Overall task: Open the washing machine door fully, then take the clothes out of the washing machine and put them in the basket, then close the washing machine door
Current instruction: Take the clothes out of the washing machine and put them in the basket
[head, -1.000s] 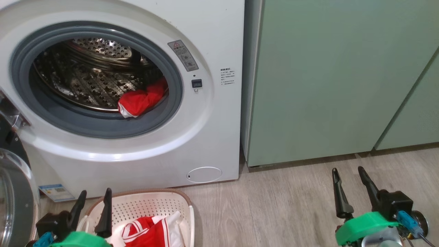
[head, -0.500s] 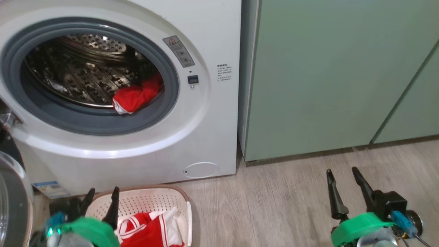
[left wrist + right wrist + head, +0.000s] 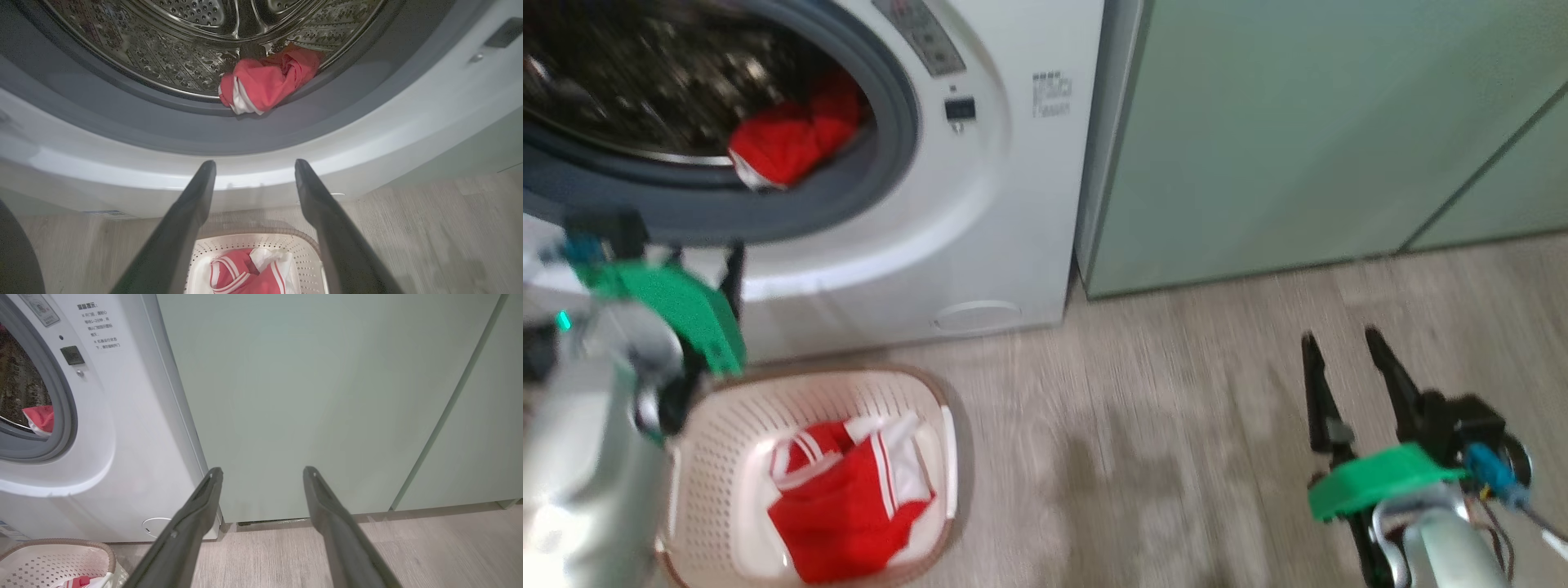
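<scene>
While my left gripper [image 3: 255, 163] hangs with its fingers spread and nothing between them, it points at the lower lip of the washing machine [image 3: 980, 204], just above the basket [image 3: 768, 400]. Right gripper [image 3: 1341, 336] is also spread and empty, over the floor [image 3: 1176, 425] well off to the right, facing the pale green cabinets [image 3: 327, 375].

Progress, my read: door step looks done. The drum mouth is uncovered. The dark curved edge at the lower left of the left wrist view is probably the washing machine door [image 3: 16, 257]; I can't tell how far it is swung.

Unloading is half done. One piece of the clothes [image 3: 845, 498] lies in the basket. A second red bundle [image 3: 265, 79] sits at the front lower right of the drum, resting against the grey rubber ring [image 3: 163, 126].

Left to do: grab that bundle, drop it in the basket, shut the door.

Bundle look: bright red, twisted and balled up, white fold at its lower left end, small against the drum. Basket piece: red, white stripes, white panel, crumpled on the basket floor. Basket stands on the floor just in front of the washer's base. Head view is blurred, wrist views are sharp.
</scene>
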Motion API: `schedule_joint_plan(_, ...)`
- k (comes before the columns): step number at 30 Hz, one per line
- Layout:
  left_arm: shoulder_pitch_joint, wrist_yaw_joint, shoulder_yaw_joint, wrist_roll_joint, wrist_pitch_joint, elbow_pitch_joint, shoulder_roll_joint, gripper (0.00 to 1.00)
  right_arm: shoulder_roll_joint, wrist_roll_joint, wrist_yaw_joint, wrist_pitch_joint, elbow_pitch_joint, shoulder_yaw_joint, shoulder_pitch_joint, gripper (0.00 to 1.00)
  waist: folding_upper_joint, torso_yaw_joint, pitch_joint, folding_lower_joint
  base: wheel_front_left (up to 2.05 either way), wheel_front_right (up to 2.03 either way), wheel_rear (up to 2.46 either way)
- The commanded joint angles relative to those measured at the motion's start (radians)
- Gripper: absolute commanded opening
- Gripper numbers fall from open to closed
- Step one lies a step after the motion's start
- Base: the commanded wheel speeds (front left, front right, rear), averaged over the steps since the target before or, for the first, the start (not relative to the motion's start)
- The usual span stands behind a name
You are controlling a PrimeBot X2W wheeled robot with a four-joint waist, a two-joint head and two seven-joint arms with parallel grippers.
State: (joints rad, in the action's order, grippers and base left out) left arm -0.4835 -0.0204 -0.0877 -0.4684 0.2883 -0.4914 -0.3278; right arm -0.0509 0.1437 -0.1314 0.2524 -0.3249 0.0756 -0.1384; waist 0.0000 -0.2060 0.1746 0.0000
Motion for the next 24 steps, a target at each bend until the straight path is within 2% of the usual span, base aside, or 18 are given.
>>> schedule_joint_plan(1,-0.088,0.002,0.035,-0.007,0.007,0.012,-0.048,1.00,0.001,0.008,0.001,0.009,0.034,0.025,-0.033,1.00,0.0000,-0.019,0.076,0.0000,0.00,0.00,0.00)
schedule_joint_plan(10,-0.399,-0.039,0.011,-0.005,0.070,-0.182,-0.090,1.00,0.001,0.027,0.001,0.009,0.058,0.029,-0.104,1.00,0.0000,-0.056,0.218,0.0000,0.00,0.00,0.00)
schedule_joint_plan(14,-0.485,-0.046,0.003,-0.001,0.079,-0.250,-0.100,1.00,0.001,0.034,0.001,0.009,0.063,0.034,-0.122,1.00,0.0000,-0.068,0.257,0.0000,0.00,0.00,0.00)
schedule_joint_plan(20,-0.616,-0.076,-0.012,-0.016,0.054,-0.371,-0.084,1.00,0.001,0.048,0.001,0.009,0.074,0.037,-0.144,1.00,0.0000,-0.083,0.310,0.0000,0.00,0.00,0.00)
schedule_joint_plan(24,-0.675,-0.079,-0.033,-0.004,0.045,-0.465,-0.081,1.00,0.001,0.054,0.001,0.009,0.077,0.041,-0.157,1.00,0.0000,-0.088,0.330,0.0000,0.00,0.00,0.00)
